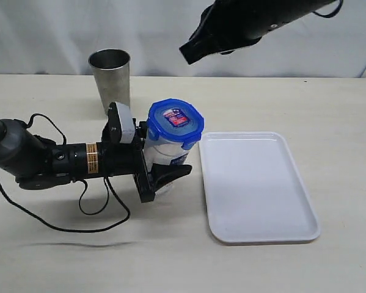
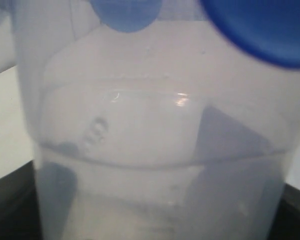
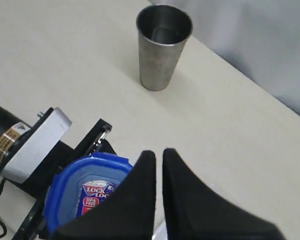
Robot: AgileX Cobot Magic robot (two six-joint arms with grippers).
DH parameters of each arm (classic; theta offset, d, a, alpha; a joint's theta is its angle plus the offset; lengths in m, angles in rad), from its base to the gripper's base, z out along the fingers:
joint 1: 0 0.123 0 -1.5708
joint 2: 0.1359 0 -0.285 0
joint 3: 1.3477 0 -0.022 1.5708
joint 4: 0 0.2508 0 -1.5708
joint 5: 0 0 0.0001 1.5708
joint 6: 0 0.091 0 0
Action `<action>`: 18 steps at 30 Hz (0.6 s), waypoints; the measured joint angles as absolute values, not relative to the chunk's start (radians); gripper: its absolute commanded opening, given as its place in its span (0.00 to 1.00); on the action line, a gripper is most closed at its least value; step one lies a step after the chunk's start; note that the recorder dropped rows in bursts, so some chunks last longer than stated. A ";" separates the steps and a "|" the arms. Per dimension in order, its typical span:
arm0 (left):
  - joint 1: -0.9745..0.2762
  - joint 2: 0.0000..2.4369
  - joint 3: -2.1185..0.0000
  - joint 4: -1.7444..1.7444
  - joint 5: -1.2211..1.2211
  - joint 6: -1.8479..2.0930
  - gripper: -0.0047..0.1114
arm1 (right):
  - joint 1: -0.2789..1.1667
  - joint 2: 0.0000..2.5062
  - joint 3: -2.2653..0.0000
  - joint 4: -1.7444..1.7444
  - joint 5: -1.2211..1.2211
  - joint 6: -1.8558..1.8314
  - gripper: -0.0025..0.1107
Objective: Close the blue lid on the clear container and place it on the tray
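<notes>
Capped with the blue lid, the clear container is clamped by the left tool, ready for the tray just beside it, while the right tool is held above it, near-shut and empty.

1 grey steel cup stands upright, mouth open, on the pale beige table. It sits toward the table's far edge, with a white cloth backdrop hanging just behind.
</notes>
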State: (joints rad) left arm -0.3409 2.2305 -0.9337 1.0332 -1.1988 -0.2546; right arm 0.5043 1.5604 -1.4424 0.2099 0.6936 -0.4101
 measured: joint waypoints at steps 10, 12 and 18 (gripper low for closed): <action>-0.487 2.233 -1.212 0.986 -1.188 -0.403 0.04 | 0.341 1.327 -1.158 0.407 0.548 -0.406 0.06; -0.523 2.233 -1.238 0.946 -1.188 -0.406 0.04 | 0.341 1.299 -1.152 0.407 0.546 -0.406 0.06; -0.621 2.233 -1.310 0.902 -0.991 -0.272 0.04 | 0.341 1.096 -1.152 0.411 0.526 -0.404 0.06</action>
State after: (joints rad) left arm -0.6208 2.2326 -1.3095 0.9023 -0.9914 -0.2717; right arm 0.3412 1.0961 -1.1517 0.4107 0.5260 -0.4039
